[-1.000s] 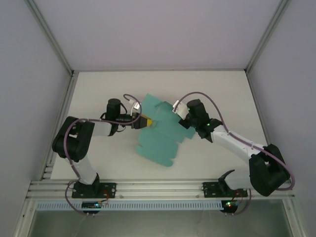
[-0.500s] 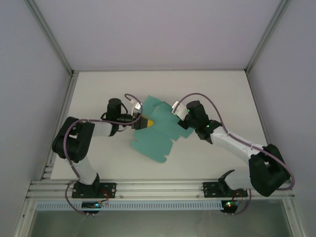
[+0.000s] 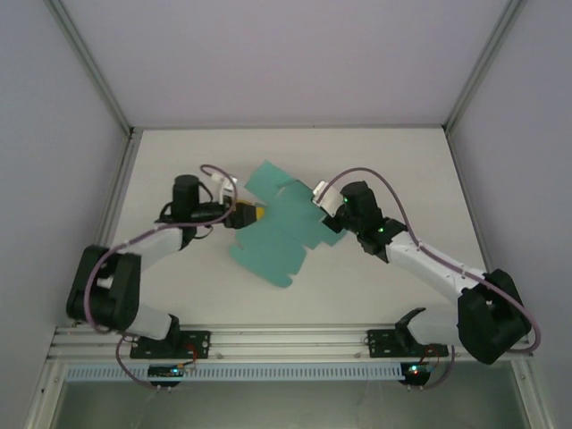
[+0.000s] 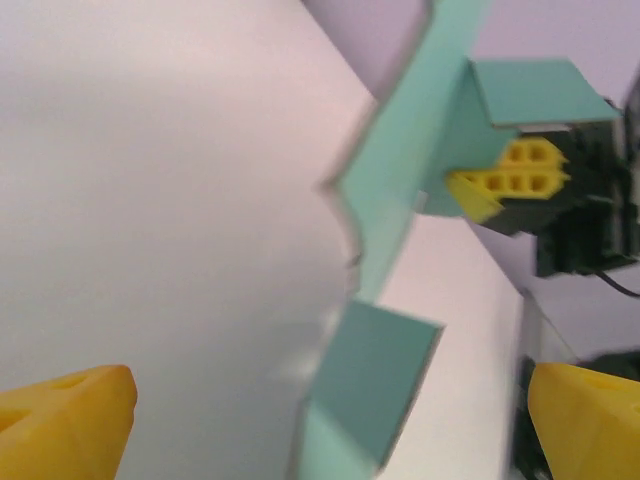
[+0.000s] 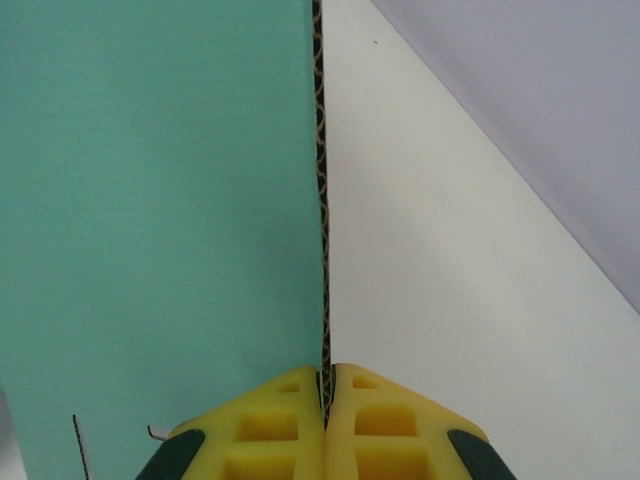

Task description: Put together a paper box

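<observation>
The paper box (image 3: 273, 239), a flat teal-green die-cut card sheet with flaps and tabs, sits mid-workspace between the two arms, tilted off the white table (image 3: 179, 161). The right gripper (image 5: 326, 398) pinches the sheet's corrugated right edge, its jaws closed tight on the card. The left gripper (image 3: 253, 215) hovers just beside the sheet's left edge, jaws spread wide and holding nothing.

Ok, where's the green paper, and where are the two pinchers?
paper box (image 3: 273, 243): top view, middle of the green sheet.
left gripper (image 3: 252, 215): top view, between its open yellow fingertips.
right gripper (image 5: 325, 385): right wrist view, where its fingertips pinch the sheet's edge.
</observation>
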Motion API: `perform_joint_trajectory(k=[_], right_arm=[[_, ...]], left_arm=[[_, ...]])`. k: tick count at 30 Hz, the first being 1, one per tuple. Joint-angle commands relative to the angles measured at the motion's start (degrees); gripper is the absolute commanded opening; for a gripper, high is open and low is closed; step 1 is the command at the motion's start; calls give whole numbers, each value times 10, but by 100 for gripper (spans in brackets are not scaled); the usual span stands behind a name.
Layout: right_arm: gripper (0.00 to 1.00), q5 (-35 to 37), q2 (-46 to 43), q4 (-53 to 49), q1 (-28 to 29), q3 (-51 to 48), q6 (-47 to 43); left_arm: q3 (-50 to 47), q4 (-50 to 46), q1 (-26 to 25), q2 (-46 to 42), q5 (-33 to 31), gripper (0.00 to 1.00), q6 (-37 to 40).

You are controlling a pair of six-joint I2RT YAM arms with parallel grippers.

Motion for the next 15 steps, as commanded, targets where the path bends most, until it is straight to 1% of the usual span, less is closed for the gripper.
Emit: perform_joint_trajectory(k=[1, 3, 4, 6, 9, 10, 12, 14, 15], right_arm=[[0, -21, -6, 3, -3, -1, 10], [0, -23, 0, 10, -4, 2, 10], [0, -20, 2, 15, -2, 3, 10], [0, -18, 9, 19, -3, 9, 10], [0, -8, 18, 30, -3, 15, 10], [0, -7, 20, 31, -2, 17, 10], [0, -4, 24, 31, -1, 19, 10], [0, -6, 26, 30, 1, 21, 10], [0, -5, 27, 31, 2, 20, 10]], left_arm=[[-25, -86, 15, -44, -117, 99, 35], [-22, -94, 16, -41, -123, 99, 43], [-18, -87, 16, -33, -113, 100, 42], [-7, -62, 15, -6, -65, 100, 42], [8, -13, 6, 34, 24, 93, 42], [12, -2, 1, 45, 45, 91, 43], [20, 14, -11, 66, 74, 88, 47], [27, 30, -25, 88, 91, 87, 39], [32, 36, -31, 100, 99, 86, 36]])
